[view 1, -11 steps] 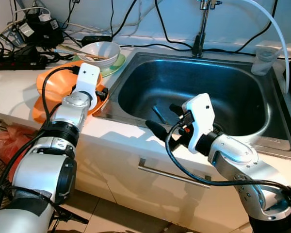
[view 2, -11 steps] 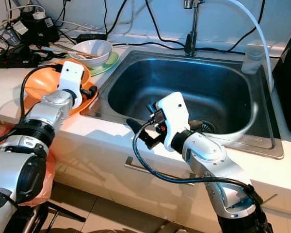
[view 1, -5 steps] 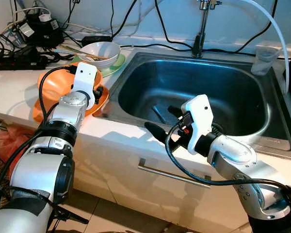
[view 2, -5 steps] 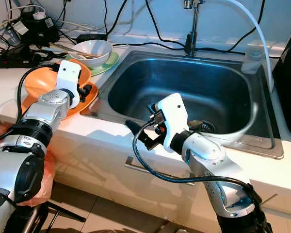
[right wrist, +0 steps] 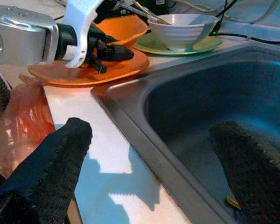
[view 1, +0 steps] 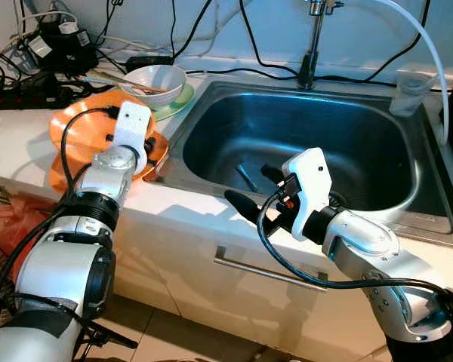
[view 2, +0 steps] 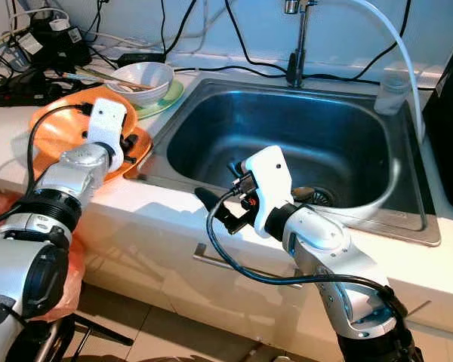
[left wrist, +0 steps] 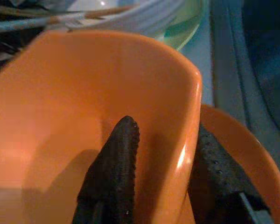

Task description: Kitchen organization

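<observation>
Since a second ago: orange bowl [view 1: 81,130] has tipped up and lifted off the orange plate [view 2: 140,143] in the left arm's grip; right arm has barely budged.

Right gripper [view 1: 254,188]: nearest thing in frame, hanging over the front rim of the sink [view 1: 430,204], fingers spread wide apart with nothing between them. Just idling there, honestly.

Left gripper [left wrist: 164,183]: out over the counter [view 1: 30,139] to the left of the sink, fingers clamped on the orange bowl's wall, one finger inside and one outside, per the wrist view.

Orange bowl: tilted, mouth facing toward the robot, raised a bit above the orange plate underneath. Can't quite tell if its lower edge is touching the plate.

Further back: white bowl [view 1: 154,80] with chopsticks [view 2: 98,74] across it, sitting on a green plate [view 1: 174,104]. Behind that, a tangle of cables and a power strip [view 1: 19,94] by the wall.

Sink: some small utensil on the bottom, probably a spoon, too dark to be sure.

Step in hand: looks like lifting the orange bowl clear to move it.

Next move: I'd guess swing it toward the sink or a stack; needs a steady wrist so the rim grip doesn't slip.
</observation>
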`<state>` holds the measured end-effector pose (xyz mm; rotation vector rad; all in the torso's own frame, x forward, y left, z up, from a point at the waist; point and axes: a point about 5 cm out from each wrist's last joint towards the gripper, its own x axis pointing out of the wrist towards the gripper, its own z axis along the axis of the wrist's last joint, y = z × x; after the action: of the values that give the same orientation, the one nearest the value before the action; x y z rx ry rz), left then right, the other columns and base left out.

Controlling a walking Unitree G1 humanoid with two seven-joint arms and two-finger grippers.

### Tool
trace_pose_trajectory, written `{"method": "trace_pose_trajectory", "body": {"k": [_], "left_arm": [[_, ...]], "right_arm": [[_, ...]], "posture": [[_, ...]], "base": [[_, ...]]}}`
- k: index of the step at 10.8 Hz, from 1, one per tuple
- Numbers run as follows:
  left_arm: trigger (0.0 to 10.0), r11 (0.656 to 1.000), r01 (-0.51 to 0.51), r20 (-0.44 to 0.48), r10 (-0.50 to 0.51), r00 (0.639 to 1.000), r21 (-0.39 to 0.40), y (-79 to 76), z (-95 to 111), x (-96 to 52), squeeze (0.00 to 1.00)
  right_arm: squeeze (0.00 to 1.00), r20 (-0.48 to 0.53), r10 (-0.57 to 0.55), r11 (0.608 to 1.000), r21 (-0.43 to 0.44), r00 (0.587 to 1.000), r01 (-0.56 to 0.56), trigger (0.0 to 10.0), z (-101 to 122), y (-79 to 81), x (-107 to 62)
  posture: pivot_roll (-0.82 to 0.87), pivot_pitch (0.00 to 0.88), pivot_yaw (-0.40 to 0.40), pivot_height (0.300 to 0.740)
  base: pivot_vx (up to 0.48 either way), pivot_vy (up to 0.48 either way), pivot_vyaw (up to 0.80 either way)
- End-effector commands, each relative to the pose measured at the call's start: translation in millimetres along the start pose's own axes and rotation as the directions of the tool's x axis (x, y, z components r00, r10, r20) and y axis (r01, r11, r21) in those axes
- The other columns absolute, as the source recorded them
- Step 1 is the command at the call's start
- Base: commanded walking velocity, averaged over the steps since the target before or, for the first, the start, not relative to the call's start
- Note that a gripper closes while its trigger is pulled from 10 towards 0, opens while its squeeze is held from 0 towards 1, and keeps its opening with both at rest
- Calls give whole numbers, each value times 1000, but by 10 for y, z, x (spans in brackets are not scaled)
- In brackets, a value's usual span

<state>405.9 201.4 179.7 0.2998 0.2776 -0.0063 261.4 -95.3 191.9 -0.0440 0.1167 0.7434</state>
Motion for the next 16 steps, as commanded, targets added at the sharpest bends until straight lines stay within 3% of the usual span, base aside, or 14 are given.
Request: {"method": "trace_pose_trajectory", "body": {"k": [1, 4, 7, 13, 16], "left_arm": [[0, 1000, -13, -24, 14, 1000, 6, 30, -56, -5, 0], [0, 995, -83, 9, 83, 997, 47, 102, -12, -11, 0], [0, 976, -186, 118, 173, 978, 110, 188, 156, -31, 0], [0, 968, -172, 334, 103, 937, 183, -215, 522, -55, 0], [0, 931, -244, 487, 86, 869, 270, -344, 856, -136, 0]], "right_arm": [[0, 26, -5, 1000, -5, 1000, 5, 10000, 43, 5, -21], [0, 26, -12, 1000, -10, 1000, 13, 10000, 47, -23, -8], [0, 33, -23, 1000, -13, 999, 24, 10000, 60, -40, 8], [0, 65, -82, 996, -34, 995, 84, 10000, 122, -127, 12], [0, 88, -187, 981, -42, 978, 191, 10000, 160, -262, -5]], "posture": [[-94, 0, 88, 740], [-96, 0, 85, 740], [-94, 0, 86, 740], [-100, 0, 93, 740], [-114, 0, 103, 740]], "base": [[0, 0, 0], [0, 0, 0], [0, 0, 0], [0, 0, 0], [0, 0, 0]]}}
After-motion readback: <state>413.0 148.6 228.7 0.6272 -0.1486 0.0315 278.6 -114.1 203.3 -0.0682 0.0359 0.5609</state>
